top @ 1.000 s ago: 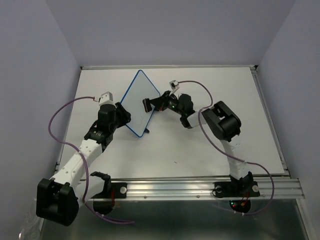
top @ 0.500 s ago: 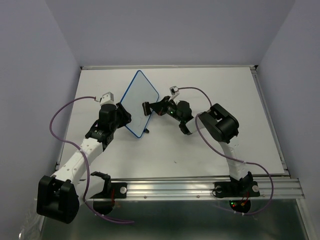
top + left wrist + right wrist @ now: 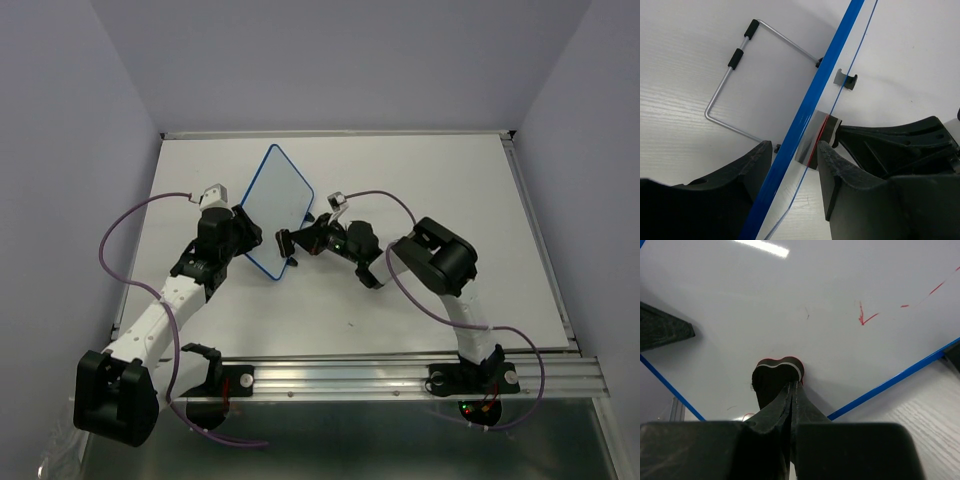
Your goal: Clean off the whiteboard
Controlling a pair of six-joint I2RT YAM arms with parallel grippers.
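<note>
The whiteboard (image 3: 278,200), white with a thin blue rim, stands tilted on edge left of the table's middle. My left gripper (image 3: 250,232) is part open around its lower left edge; in the left wrist view the blue rim (image 3: 825,85) runs between my fingers (image 3: 795,160). My right gripper (image 3: 292,240) is shut on the black-and-red eraser (image 3: 283,241) and presses it against the board's face near the lower corner. In the right wrist view the eraser (image 3: 776,375) sits flat on the board (image 3: 790,295) ahead of my shut fingertips (image 3: 791,390). Short red marks (image 3: 865,317) lie at the upper right.
The board's wire stand (image 3: 735,80) rests on the white table (image 3: 450,200) behind it. The right arm's black fingers (image 3: 890,145) show through beyond the board. A metal rail (image 3: 400,372) runs along the near edge. Lavender walls close in left, right and back.
My right gripper has slid the eraser down and left across the board, toward its lower corner. The board's top has leaned slightly left. My left arm has hardly moved.
</note>
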